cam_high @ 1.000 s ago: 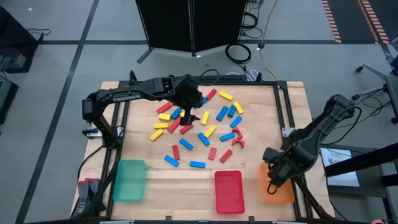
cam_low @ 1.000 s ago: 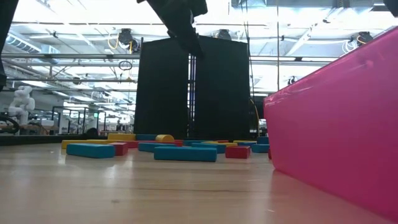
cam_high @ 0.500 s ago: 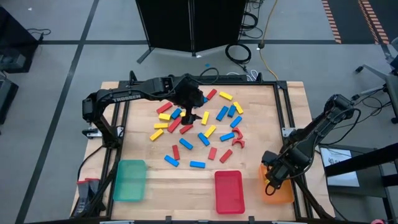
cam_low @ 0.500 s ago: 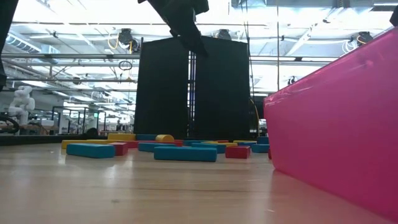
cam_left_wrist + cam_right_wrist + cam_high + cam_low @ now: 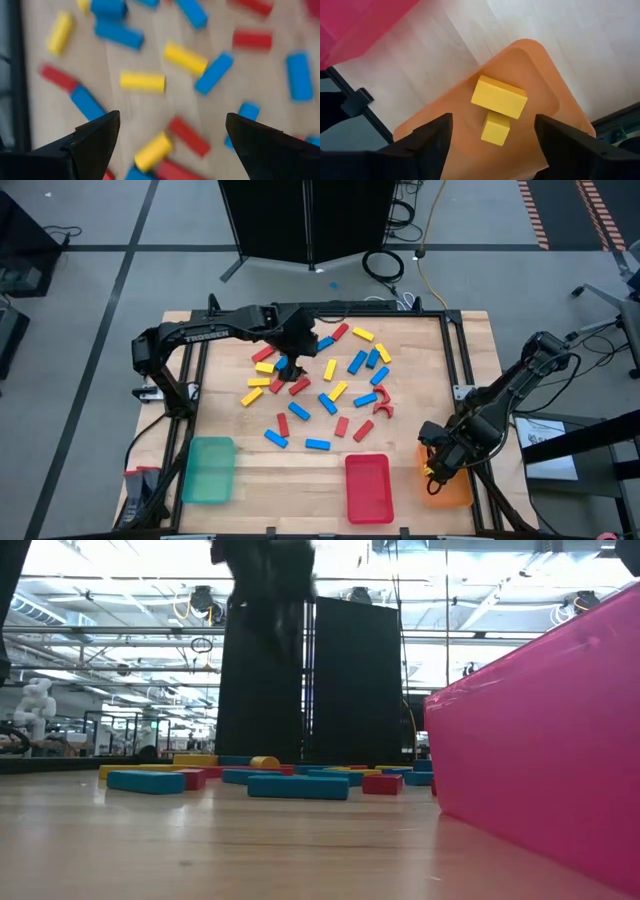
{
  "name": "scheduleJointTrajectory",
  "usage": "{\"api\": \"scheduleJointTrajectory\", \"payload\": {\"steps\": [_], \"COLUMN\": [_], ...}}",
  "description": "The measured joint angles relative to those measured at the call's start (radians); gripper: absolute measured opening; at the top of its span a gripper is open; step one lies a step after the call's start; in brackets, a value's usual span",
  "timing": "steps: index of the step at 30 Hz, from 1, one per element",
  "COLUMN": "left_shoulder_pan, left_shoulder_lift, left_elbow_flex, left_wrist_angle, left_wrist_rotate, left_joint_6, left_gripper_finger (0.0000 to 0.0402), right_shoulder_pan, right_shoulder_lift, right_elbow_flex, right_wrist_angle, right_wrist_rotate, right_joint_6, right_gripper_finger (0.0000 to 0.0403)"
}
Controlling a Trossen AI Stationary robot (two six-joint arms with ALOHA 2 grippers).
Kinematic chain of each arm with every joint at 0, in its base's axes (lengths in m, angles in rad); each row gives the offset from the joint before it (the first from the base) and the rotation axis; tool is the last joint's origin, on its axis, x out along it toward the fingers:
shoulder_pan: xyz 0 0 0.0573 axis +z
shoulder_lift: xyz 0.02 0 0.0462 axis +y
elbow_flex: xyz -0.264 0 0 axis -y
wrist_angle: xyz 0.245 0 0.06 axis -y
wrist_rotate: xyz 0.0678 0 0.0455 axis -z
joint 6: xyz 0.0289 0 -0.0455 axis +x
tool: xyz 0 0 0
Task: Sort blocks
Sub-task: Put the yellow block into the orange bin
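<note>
The right gripper (image 5: 490, 137) hangs over the shallow orange plastic tray (image 5: 545, 85) at the table's right front corner, jaws spread and empty, with 2 yellow rectangular blocks (image 5: 499, 97) lying in the tray below, one partly on the other. The left gripper (image 5: 170, 132) hovers over the scattered red, blue and yellow blocks (image 5: 330, 385) at mid-table, jaws wide and holding nothing. The red plastic tray (image 5: 367, 485) and green plastic tray (image 5: 209, 470) sit along the front edge. The pile is crowded: closing on 1 yellow bar (image 5: 142, 81) could catch or nudge a neighbouring red or blue piece, sending a wrong colour to a tray.
</note>
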Motion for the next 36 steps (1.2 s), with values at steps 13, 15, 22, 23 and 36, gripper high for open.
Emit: {"api": "scheduleJointTrajectory", "payload": {"steps": [13, 15, 22, 23, 36], "left_shoulder_pan": [0.079, 0.086, 0.089, 0.090, 0.084], "left_shoulder_lift": [0.024, 0.049, 0.172, 0.187, 0.240], "left_elbow_flex": [-0.253, -0.253, -0.253, -0.253, -0.245], "left_wrist_angle": [0.238, 0.241, 0.244, 0.245, 0.220], "left_wrist_rotate": [-0.052, -0.051, -0.059, -0.063, -0.087], "left_joint_6": [0.421, 0.466, 0.553, 0.553, 0.519], "left_gripper_finger": [0.0367, 0.0367, 0.0367, 0.0367, 0.0208], "right_shoulder_pan": [-0.001, -0.001, -0.001, -0.001, -0.001], "right_shoulder_lift": [0.000, 0.000, 0.000, 0.000, 0.000], "right_elbow_flex": [0.000, 0.000, 0.000, 0.000, 0.000], "right_wrist_angle": [0.001, 0.001, 0.005, 0.006, 0.001], "right_wrist_rotate": [-0.001, -0.001, 0.000, 0.000, 0.000], "right_joint_6": [-0.001, 0.003, 0.025, 0.027, 0.043], "right_gripper_finger": [0.0276, 0.0276, 0.0276, 0.0276, 0.0276]}}
